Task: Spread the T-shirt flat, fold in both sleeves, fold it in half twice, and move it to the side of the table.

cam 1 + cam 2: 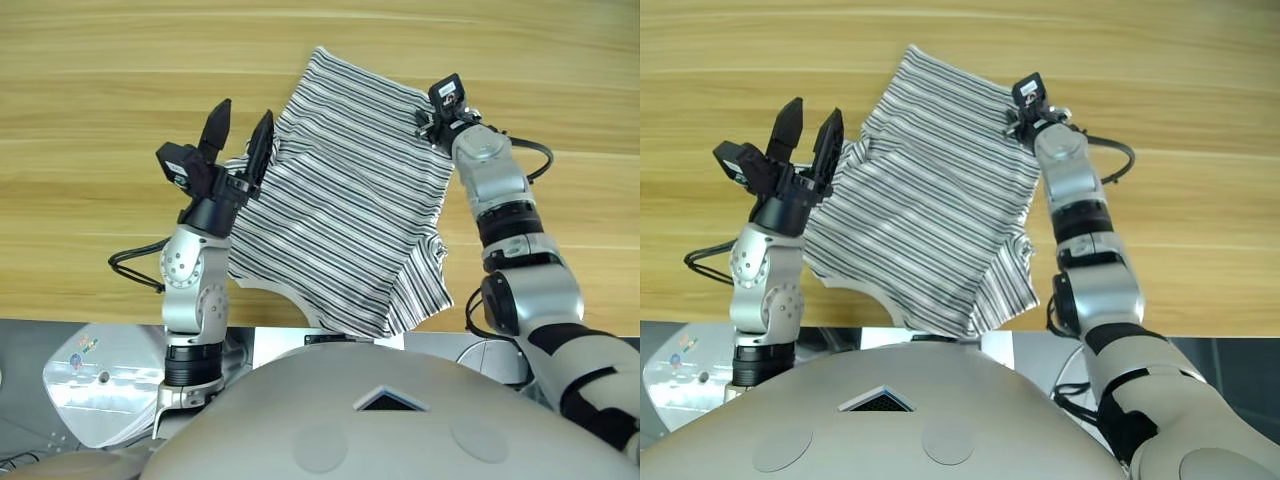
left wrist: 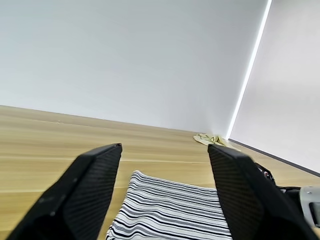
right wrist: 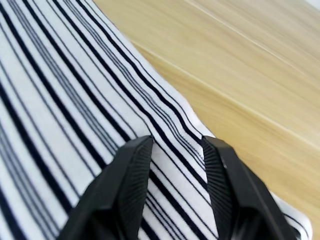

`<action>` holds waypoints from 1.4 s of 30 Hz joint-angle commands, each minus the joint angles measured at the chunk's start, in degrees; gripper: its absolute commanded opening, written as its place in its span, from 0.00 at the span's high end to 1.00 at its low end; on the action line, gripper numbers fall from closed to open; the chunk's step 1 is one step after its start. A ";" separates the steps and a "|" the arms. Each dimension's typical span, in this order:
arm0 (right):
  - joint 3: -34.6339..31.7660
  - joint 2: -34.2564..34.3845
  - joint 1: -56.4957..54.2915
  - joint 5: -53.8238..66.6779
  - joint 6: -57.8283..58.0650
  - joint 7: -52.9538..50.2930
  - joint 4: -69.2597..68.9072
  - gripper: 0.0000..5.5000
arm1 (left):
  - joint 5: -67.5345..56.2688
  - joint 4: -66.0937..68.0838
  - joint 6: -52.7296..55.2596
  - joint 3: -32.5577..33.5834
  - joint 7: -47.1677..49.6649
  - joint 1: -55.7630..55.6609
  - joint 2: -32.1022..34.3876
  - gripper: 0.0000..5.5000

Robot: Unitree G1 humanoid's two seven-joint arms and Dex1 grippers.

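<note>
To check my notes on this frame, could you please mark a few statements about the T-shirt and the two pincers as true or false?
1. The T-shirt has dark and white stripes. True.
2. The left pincer is shut on a sleeve. False: it is open, points upward at the shirt's left edge and holds nothing.
3. The right pincer is at the shirt's far right edge, close to bare table. True.
4. The shirt is folded small at the table's side. False: it lies unfolded and somewhat rumpled in the middle.
</note>
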 commanded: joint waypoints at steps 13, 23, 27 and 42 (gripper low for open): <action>2.16 10.91 -17.60 -5.18 -7.20 -8.18 29.56 0.67 | -0.09 2.71 0.74 -1.53 -1.52 -2.36 -1.18 0.42; 2.20 18.99 -21.36 -6.83 -8.96 -8.66 32.83 0.67 | -1.61 4.53 1.03 -2.31 -3.22 -2.41 -2.21 0.42; 1.88 17.60 -21.88 -7.54 -10.59 -10.78 33.27 0.67 | -2.00 5.57 0.67 -2.20 -3.97 -2.35 -2.32 0.42; -0.67 1.85 16.04 1.89 -11.19 1.91 -25.97 0.67 | 7.46 14.52 -2.44 -1.74 -2.80 -6.60 0.76 0.42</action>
